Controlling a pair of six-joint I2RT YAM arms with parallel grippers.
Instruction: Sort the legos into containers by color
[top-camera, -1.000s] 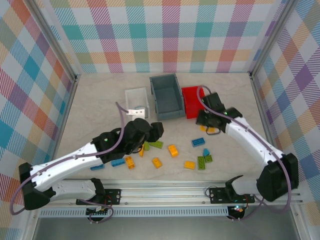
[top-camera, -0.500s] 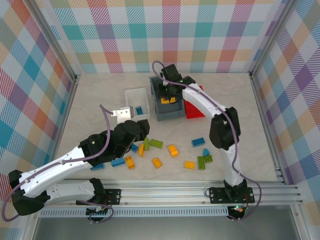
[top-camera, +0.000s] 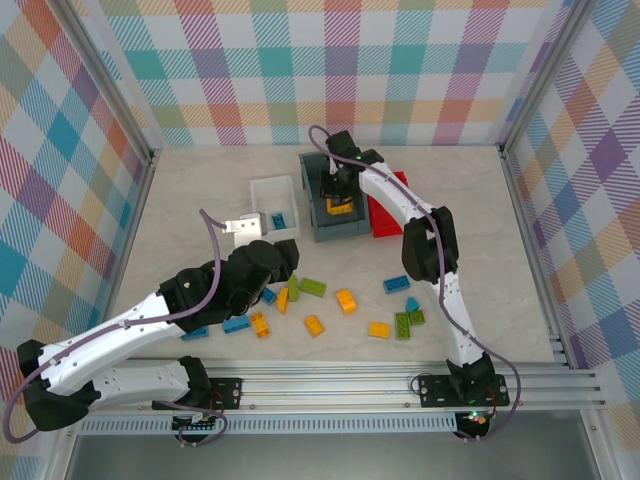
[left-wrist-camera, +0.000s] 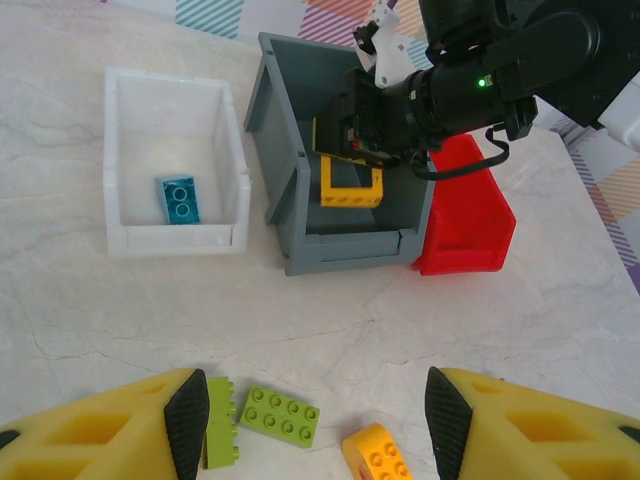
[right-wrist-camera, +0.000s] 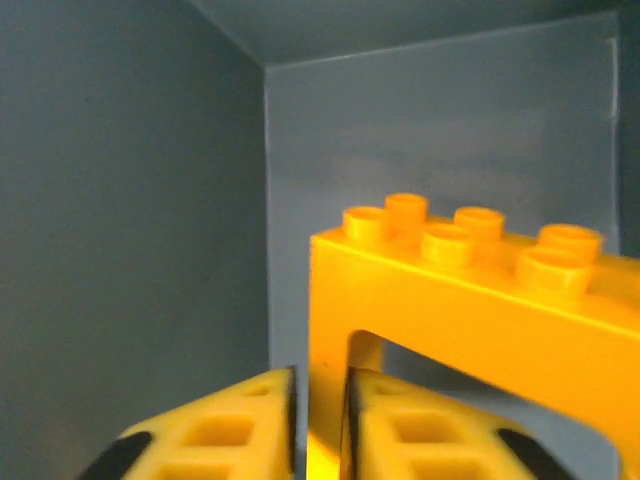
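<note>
Three bins are sitting in a row at the far side of the table (top-camera: 190, 200): a white tray (left-wrist-camera: 175, 238), a grey bin (left-wrist-camera: 272, 140) and a red bin (left-wrist-camera: 465, 215). One blue brick (left-wrist-camera: 180, 198) is lying in the tray. The right gripper (right-wrist-camera: 318, 385) is reaching down into the grey bin, with grey walls close around it. Its fingers are sitting on each side of one leg of the yellow frame (left-wrist-camera: 350, 195), which is inside the grey bin. I cannot tell if they are squeezing it. The right arm is crossing over the red bin. The left gripper (left-wrist-camera: 315, 415) is hanging over the table with its fingers spread wide and nothing between them. A green brick (left-wrist-camera: 278, 415) is lying just under it. Many loose legos (top-camera: 347, 300) are lying on the table, near the arms.
</note>
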